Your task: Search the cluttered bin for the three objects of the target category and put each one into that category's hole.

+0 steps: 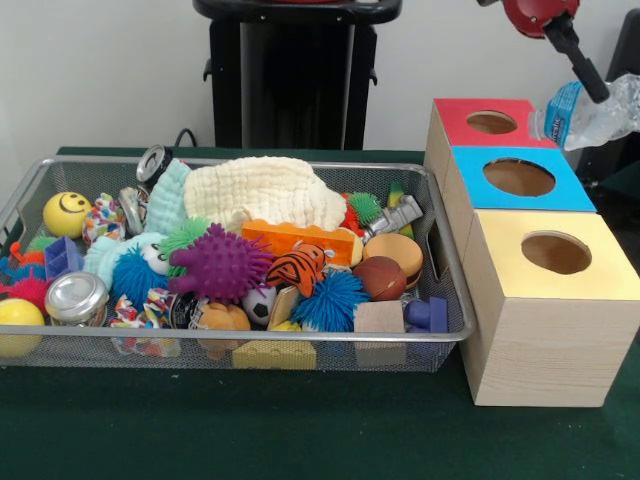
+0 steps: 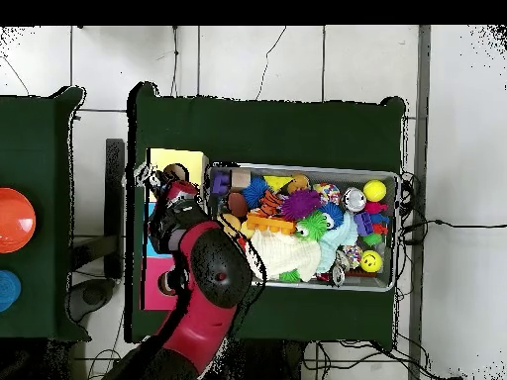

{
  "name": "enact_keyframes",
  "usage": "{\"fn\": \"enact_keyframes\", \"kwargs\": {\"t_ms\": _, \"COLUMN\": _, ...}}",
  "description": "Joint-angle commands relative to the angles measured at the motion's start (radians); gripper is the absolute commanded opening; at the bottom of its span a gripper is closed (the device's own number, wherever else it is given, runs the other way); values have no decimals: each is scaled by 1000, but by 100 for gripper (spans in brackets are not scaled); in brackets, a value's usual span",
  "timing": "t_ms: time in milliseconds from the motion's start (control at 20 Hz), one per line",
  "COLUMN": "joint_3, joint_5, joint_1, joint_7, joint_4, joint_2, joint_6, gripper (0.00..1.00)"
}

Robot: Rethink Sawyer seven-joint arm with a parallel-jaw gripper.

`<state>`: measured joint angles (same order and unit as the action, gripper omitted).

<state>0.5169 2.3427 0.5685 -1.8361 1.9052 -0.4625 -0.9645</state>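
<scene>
Near: I see the bin (image 1: 437,262) left-centre on the green table (image 1: 300,430), packed with toys, purple spiky ball (image 1: 222,264) in the middle | right: yellow box (image 1: 555,300), then blue box (image 1: 520,180), red box (image 1: 490,123) farthest | far right: my gripper (image 1: 590,85) clamps a plastic bottle (image 1: 590,112) by the boxes' outer edge

toys in bin (image 1: 300,168) — boxes (image 1: 553,310) beside
</scene>
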Motion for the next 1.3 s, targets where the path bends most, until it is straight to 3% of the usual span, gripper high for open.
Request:
{"fn": "enact_keyframes", "kwargs": {"t_ms": 50, "joint_3": 118, "joint_5": -735, "joint_1": -86, "joint_7": 0, "joint_4": -56, "joint_2": -53, "joint_6": -50, "gripper": 0}}
{"fn": "enact_keyframes", "kwargs": {"t_ms": 300, "joint_3": 84, "joint_5": -782, "joint_1": -116, "joint_7": -14, "joint_4": -58, "joint_2": -83, "joint_6": -7, "gripper": 0}}
{"fn": "enact_keyframes", "kwargs": {"t_ms": 550, "joint_3": 35, "joint_5": -827, "joint_1": -164, "joint_7": 31, "joint_4": -26, "joint_2": -119, "joint_6": 62, "gripper": 0}}
{"fn": "enact_keyframes", "kwargs": {"t_ms": 1300, "joint_3": -93, "joint_5": -636, "joint_1": -224, "joint_7": 337, "joint_4": 103, "joint_2": -116, "joint_6": 166, "gripper": 0}}
